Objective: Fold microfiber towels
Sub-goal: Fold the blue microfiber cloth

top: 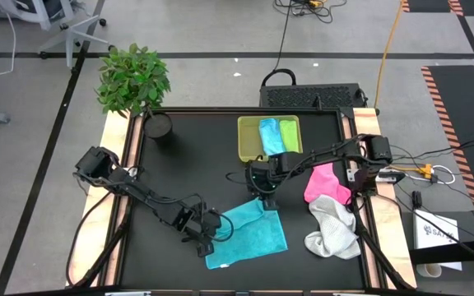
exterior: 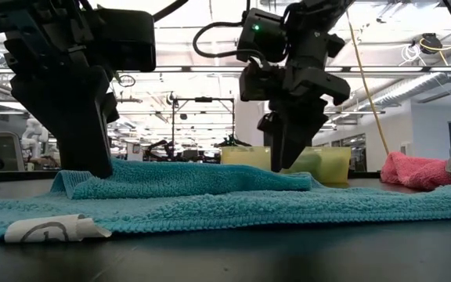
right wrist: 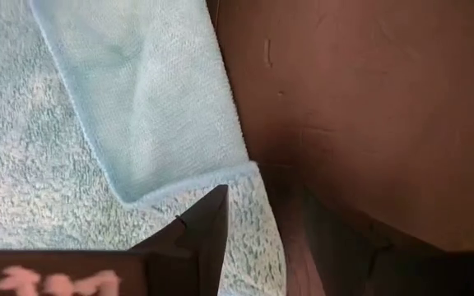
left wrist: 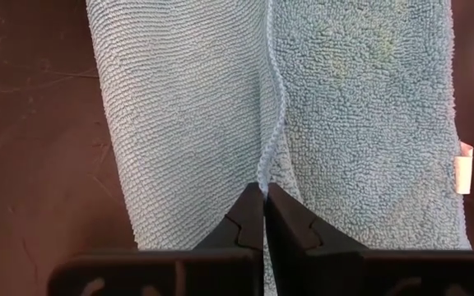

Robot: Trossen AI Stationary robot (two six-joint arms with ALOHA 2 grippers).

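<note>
On the near middle of the black worktop (top: 171,177) lies the teal towel (top: 253,238), partly folded, a strip of its far edge turned over onto itself. The left end effector (top: 205,239) presses down at the towel's near-left part, its fingers closed together and pinching the edge of that turned strip. To the right, the white towel (top: 332,226) sits crumpled, with the pink towel (top: 326,182) just beyond it. The right end effector (top: 265,197) stands over the teal towel's far corner, fingers parted and gripping nothing. Farther back, the yellow-green tray (top: 248,140) holds the light blue towel (top: 271,136) and lime green towel (top: 290,134) side by side.
</note>
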